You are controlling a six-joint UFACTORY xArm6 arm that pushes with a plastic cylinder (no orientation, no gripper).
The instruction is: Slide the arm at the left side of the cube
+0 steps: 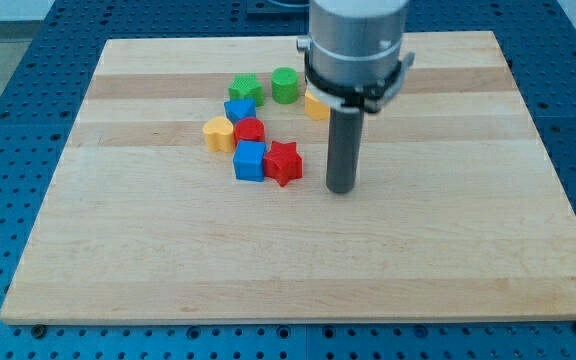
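Wooden board (pixel 298 260) on a blue pegboard surface (pixel 8 90), and no containers on it. My tip (pixel 341 188), a plain rod with nothing to spread or pinch, rests just to the view's right of the red star (pixel 283 163). That star touches the blue cube (pixel 250 161). Above cluster a red block (pixel 249 130), yellow heart-like block (pixel 218 133), another blue block (pixel 238 109), green star (pixel 245 89), green cylinder (pixel 285 85), and a yellow block (pixel 315 107) half-hidden behind the rod.

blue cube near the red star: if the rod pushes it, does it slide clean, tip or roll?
The blue cube looks squat and flat-faced, so it will likely slide, not roll or tip. It seems to touch the red star, so a push from the view's left would probably shove that too. My tip sits right of both.
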